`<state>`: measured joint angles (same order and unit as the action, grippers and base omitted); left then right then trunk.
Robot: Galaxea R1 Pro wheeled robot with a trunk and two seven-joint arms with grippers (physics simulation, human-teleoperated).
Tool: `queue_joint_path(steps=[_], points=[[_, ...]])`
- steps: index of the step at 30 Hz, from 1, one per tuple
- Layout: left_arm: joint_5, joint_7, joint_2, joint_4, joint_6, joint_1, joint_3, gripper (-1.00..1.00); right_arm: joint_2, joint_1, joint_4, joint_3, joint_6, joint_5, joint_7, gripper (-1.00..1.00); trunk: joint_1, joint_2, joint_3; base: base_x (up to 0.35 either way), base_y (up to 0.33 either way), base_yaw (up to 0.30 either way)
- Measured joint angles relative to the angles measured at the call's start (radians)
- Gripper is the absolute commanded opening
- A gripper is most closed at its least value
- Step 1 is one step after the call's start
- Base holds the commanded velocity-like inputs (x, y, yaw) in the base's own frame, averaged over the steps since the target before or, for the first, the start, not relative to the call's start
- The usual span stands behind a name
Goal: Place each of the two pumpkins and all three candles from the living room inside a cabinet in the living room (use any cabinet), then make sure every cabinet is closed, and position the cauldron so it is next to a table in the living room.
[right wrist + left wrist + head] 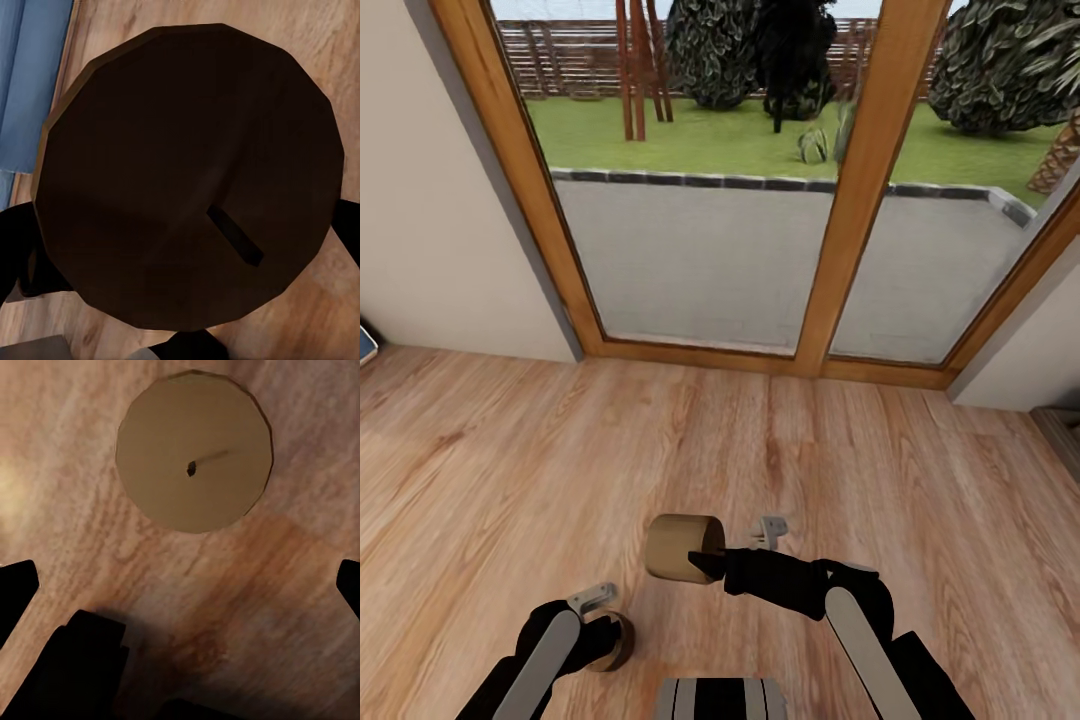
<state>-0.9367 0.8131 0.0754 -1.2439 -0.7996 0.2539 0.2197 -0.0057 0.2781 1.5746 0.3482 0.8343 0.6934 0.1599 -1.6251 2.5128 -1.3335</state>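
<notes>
- Low at the left of the head view, the left pincer hangs over the plank floor near a candle partly hidden under it. The left wrist view shows a candle end-on with its wick, and the dark fingertips stand wide apart, clear of it: the pincer is open and holds nothing that I can see.
- Centre and right, the right pincer grips a second candle by one end, carried sideways above the floor. Its wrist view has that candle close and dark between the fingers, so this pincer is clamped on it.
- Beyond the arms stand wood-framed glass doors, with a garden outside.
- Judged step: picking up the second candle with the left pincer. Neither cabinet nor bench is before the robot, but the next move likely calls for getting the left pincer onto its candle.
</notes>
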Motion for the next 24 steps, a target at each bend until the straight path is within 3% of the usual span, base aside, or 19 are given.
queue_joint_path(steps=[9,24], points=[[0.000,0.000,0.000,0.002,0.000,0.000,0.000,1.00,0.000,-0.001,0.000,0.000,0.000,0.000,0.000,-1.00,0.000,0.000,0.000,0.094,0.101,0.000],[0.001,0.000,0.000,0.004,0.000,0.000,0.000,1.00,0.000,-0.001,-0.003,0.000,0.000,0.000,-0.002,-1.00,0.000,0.000,0.000,0.098,0.006,0.000]])
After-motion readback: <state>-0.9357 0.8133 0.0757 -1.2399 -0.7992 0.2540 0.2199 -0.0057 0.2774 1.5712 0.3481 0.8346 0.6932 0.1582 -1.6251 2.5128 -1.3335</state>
